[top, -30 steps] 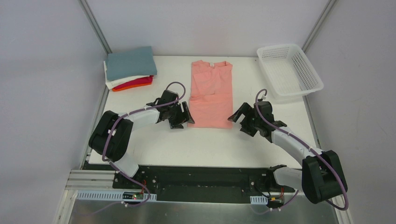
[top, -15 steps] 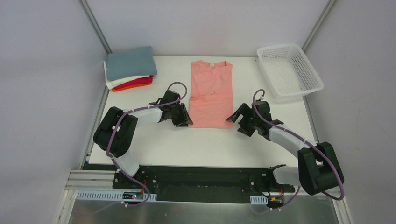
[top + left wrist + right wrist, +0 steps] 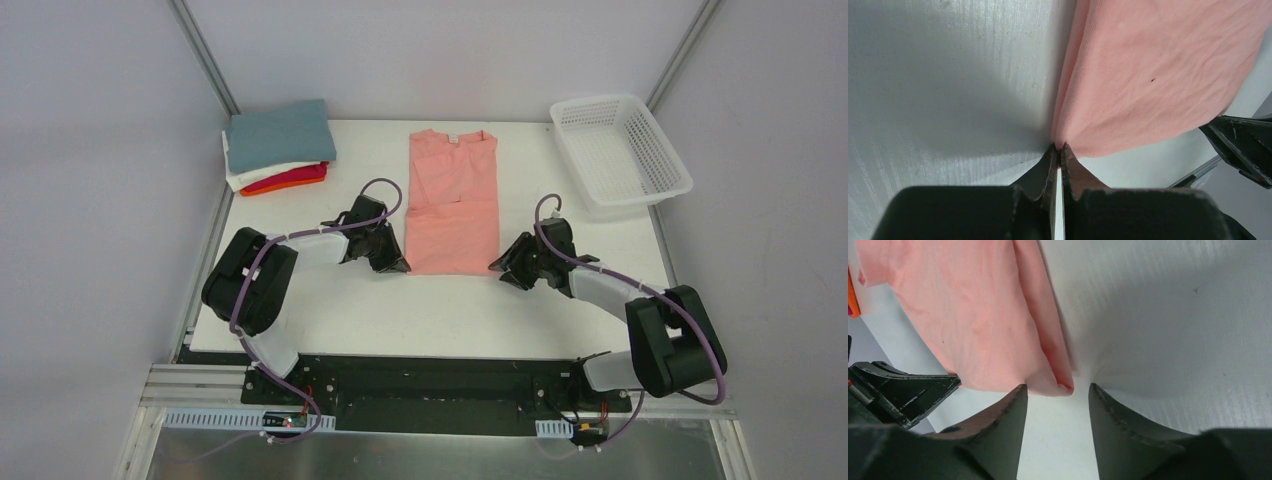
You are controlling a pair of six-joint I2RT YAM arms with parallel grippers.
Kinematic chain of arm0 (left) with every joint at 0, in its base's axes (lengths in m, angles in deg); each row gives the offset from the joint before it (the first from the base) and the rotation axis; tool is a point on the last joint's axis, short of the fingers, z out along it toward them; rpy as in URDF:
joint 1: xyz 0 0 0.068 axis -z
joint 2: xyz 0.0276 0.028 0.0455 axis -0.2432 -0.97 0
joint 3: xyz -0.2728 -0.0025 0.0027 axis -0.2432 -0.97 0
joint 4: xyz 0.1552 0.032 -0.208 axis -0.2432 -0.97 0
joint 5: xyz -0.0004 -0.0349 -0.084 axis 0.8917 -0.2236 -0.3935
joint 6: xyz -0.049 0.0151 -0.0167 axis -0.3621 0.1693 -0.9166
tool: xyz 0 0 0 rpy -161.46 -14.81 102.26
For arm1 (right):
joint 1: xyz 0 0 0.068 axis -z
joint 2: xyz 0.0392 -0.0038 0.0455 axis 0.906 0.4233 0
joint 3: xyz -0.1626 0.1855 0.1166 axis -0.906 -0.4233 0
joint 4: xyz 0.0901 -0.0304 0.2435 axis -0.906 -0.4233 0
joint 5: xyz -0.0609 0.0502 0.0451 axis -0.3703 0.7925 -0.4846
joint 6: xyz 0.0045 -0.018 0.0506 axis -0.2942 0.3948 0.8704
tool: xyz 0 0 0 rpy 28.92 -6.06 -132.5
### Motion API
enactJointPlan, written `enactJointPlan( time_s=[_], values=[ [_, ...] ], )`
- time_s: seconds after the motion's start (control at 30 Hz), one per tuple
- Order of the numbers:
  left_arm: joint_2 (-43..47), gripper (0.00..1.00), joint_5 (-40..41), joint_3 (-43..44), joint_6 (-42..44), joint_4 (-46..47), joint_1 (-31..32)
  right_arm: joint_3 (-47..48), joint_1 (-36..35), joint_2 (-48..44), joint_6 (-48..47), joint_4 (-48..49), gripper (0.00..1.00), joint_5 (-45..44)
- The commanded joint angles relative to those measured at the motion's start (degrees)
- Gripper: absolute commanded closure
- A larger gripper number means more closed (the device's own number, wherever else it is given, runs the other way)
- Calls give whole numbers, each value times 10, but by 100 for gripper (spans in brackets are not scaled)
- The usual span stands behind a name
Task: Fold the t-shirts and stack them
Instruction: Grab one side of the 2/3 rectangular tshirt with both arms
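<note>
Salmon-pink cloth t-shirt (image 3: 452,205) lies flat mid white desk (image 3: 440,310), left pincer (image 3: 1058,148) pinched onto one near hem corner, right pincer (image 3: 1055,390) open astride the other, apparently to lift the hem for folding.

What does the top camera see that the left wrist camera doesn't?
Only the top camera shows the white basket and the stack of folded shirts. Only the left wrist camera shows up close the left gripper with its tips pinched together at the pink shirt's corner. Both show the pink shirt, the white table and the right gripper.
</note>
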Motion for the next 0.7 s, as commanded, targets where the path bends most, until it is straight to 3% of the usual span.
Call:
enactJointPlan(
  time_s=[0.0, 0.1, 0.2, 0.43, 0.67],
  values=[
    [-2, 100, 28, -13, 12, -28, 10, -7, -2, 23, 15, 29, 60, 21],
    [-8, 100, 25, -13, 5, -24, 10, -10, -4, 30, 21, 35, 74, 33],
    [1, 100, 19, -19, -2, -19, 10, -12, -4, 20, 16, 23, 100, 40],
    [139, 100, 6, -91, -3, -18, 18, -8, -5, -76, -4, -74, 100, 132],
    [380, 100, 7, -151, -13, -86, 26, 33, -6, -225, -41, -290, 100, 256]
  ],
)
